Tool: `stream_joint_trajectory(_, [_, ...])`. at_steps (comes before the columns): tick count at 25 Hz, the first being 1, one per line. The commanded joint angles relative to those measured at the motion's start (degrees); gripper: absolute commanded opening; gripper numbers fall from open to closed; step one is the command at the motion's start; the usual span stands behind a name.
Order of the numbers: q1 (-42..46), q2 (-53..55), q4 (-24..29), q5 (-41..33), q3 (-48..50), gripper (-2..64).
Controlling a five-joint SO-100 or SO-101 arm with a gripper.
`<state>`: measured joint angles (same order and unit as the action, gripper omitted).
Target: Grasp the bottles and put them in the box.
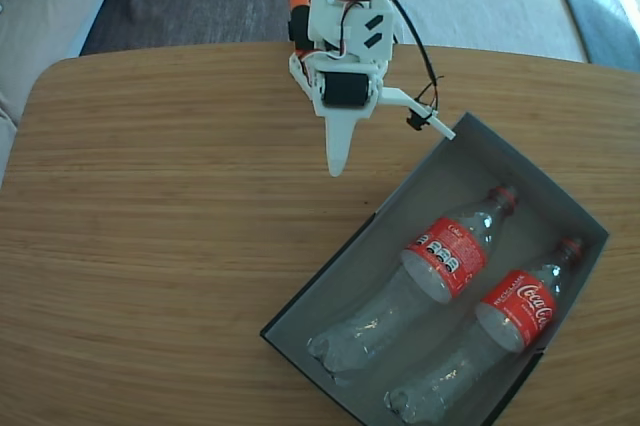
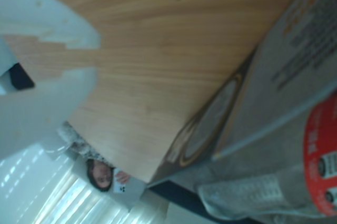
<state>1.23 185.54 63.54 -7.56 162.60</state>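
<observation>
Two clear bottles with red labels and red caps lie side by side in the dark grey box [image 1: 322,284] at the lower right of the fixed view, caps toward the upper right. One bottle [image 1: 440,258] is nearer the table's middle, the other bottle [image 1: 516,312] lies along the box's right wall. My white gripper [image 1: 338,166] hangs over bare table just left of the box's far corner, shut and holding nothing. In the wrist view the gripper [image 2: 97,58] fills the left edge, the box wall [image 2: 284,77] runs down the right, and one bottle's red label [image 2: 321,166] shows at the lower right.
The round-cornered wooden table [image 1: 160,226] is bare wood to the left of the box. Grey cushions [image 1: 500,1] lie beyond its far edge. A black cable [image 1: 415,41] loops from the arm toward the box corner. A person [image 2: 100,174] shows beyond the table edge in the wrist view.
</observation>
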Motion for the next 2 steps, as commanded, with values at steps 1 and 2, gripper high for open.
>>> stream_joint_trajectory(1, [-0.2,0.4,0.1,-0.1,-0.6,-0.3])
stream_joint_trajectory(2, [-0.2,0.4,0.1,-0.1,-0.6,-0.3])
